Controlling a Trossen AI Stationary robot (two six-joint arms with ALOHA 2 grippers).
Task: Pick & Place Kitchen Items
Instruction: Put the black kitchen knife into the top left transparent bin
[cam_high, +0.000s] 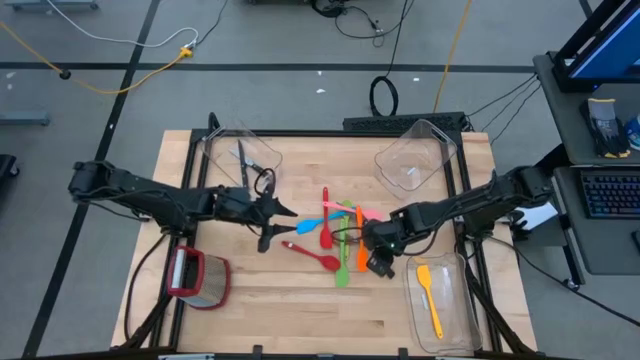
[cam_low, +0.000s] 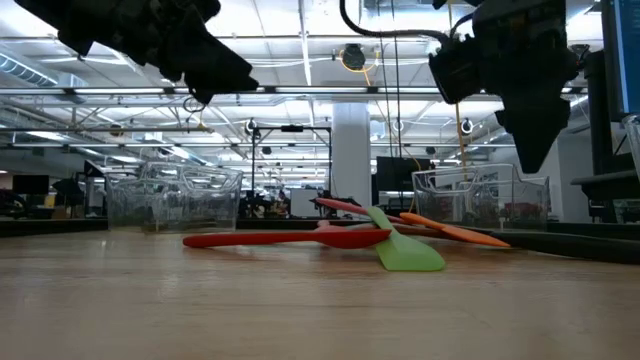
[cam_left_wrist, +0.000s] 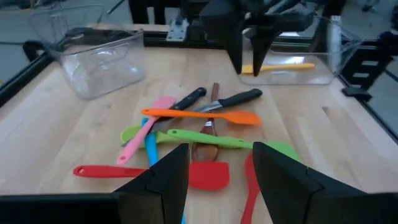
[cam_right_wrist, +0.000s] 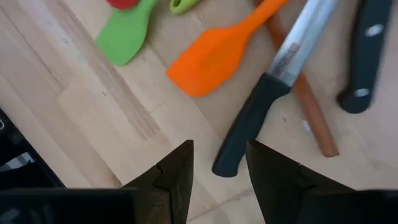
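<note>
orange spatula (cam_right_wrist: 214, 57), green spatula (cam_right_wrist: 124, 34), black-handled knife (cam_right_wrist: 252, 121)

A wooden table (cam_high: 250, 310) carries 3 clear bins. 1 bin (cam_high: 222, 152) stands at 10 o'clock, another bin (cam_high: 416, 155) at 2 o'clock, and the third bin (cam_high: 460, 310) at 4 o'clock. A red-rimmed container (cam_high: 200, 279) lies at 8 o'clock. A keyboard (cam_high: 612, 195) is on a desk beyond the 3 o'clock edge.

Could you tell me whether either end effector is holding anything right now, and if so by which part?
Nothing is held. The left end effector and the right end effector are both open and empty above the utensil pile.
</note>
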